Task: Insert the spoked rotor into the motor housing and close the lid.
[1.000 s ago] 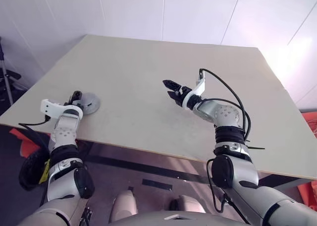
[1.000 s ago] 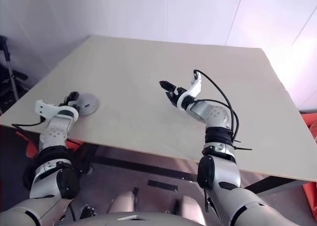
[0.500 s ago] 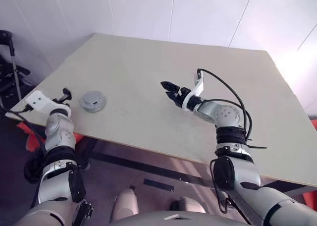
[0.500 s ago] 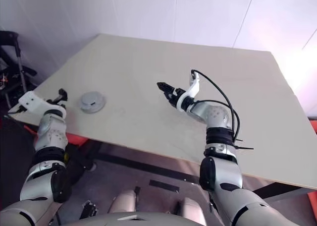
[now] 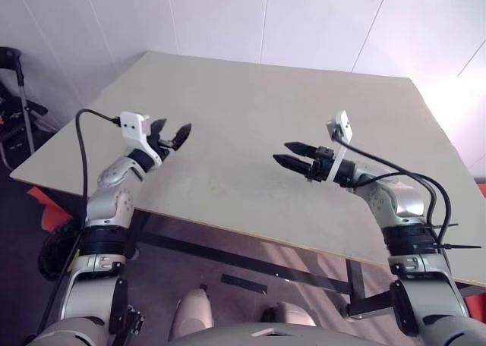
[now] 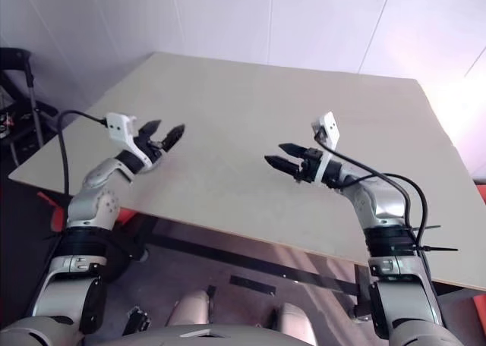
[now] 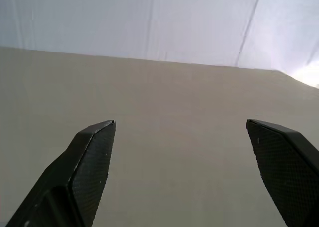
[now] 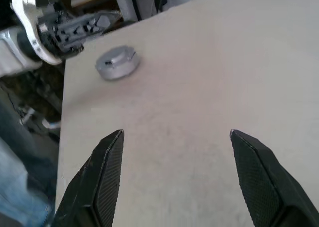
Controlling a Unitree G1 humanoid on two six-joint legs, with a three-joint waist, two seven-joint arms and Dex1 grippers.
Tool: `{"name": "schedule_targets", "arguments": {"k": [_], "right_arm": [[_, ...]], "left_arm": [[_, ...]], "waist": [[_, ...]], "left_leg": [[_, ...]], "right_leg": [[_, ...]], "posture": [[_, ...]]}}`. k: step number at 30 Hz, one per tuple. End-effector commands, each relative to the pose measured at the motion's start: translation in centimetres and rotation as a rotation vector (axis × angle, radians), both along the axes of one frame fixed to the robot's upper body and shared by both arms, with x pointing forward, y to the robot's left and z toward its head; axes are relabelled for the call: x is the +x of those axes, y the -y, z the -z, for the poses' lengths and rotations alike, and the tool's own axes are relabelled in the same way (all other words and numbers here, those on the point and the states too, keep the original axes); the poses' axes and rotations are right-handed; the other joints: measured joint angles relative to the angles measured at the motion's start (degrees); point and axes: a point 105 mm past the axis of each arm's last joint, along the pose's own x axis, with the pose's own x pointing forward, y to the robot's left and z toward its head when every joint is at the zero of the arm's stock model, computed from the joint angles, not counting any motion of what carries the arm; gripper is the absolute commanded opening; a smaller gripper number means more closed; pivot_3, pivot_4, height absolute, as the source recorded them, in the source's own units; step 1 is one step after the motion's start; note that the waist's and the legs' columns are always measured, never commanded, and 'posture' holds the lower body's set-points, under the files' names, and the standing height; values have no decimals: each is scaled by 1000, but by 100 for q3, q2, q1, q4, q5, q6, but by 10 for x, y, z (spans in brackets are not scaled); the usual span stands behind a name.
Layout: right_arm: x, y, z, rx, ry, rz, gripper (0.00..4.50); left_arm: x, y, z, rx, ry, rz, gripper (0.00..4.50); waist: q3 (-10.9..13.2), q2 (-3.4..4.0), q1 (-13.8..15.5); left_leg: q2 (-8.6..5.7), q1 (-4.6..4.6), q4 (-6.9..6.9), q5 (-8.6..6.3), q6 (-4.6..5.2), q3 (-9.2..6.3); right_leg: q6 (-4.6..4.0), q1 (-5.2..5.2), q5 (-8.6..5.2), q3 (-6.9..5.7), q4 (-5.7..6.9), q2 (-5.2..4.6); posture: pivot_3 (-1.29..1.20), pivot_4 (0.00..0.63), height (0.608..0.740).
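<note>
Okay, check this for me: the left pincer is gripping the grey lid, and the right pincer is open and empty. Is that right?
Not quite. The grey lid lies on the table, ungripped, as the right wrist view shows; the left pincer is open and empty. The right pincer is open and empty, as you said.
</note>
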Motion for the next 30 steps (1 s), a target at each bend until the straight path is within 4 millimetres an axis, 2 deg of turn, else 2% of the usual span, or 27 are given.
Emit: {"name": "schedule_targets", "arguments": {"k": [1, 3, 5, 8, 13, 25, 30], "right_arm": [[-6, 14, 10, -191, 82, -35, 3847], [-6, 27, 31, -322, 70, -5, 3847], [-4, 31, 36, -352, 94, 28, 3847], [-3, 29, 26, -268, 111, 63, 3847], [2, 38, 30, -307, 114, 102, 3847], [22, 31, 11, -226, 156, 190, 3847], [27, 29, 9, -207, 172, 226, 3847]], "left_arm": [[-13, 25, -4, 39, 19, 131, 4466], [-17, 32, 1, 46, 2, 163, 4466], [-19, 36, 5, 54, -6, 177, 4466], [-22, 42, 11, 71, -18, 205, 4466], [-22, 45, 18, 97, -21, 216, 4466], [-22, 55, 24, 92, -17, 222, 4466], [-22, 57, 24, 88, -12, 212, 4466]], "waist": [[1, 2, 0], [1, 2, -3], [1, 2, -6], [2, 7, -49], [2, 10, -114], [3, 12, -146], [3, 13, -142]], "left_leg": [[-1, -2, 2, -1, 5, 1], [-1, -1, 8, -3, 13, 1], [0, 1, 12, -3, 15, 1], [3, 5, 12, 2, 33, 4], [2, 6, 16, 3, 53, 2], [2, 6, 17, 1, 58, 3], [2, 7, 17, 1, 58, 3]], "right_leg": [[-3, -1, -2, 1, 0, -1], [-22, 3, -13, 1, -1, -1], [-23, 6, -13, 1, 0, -1], [-24, 7, -13, 1, 3, 0], [-25, 12, -13, 1, 2, -2], [-26, 12, -13, 1, 2, -2], [-27, 13, -13, 1, 2, -2]], "posture": [[0, 0, 740], [0, 0, 740], [0, 0, 740], [0, 0, 740], [0, 0, 740], [0, 0, 740], [0, 0, 740]]}}
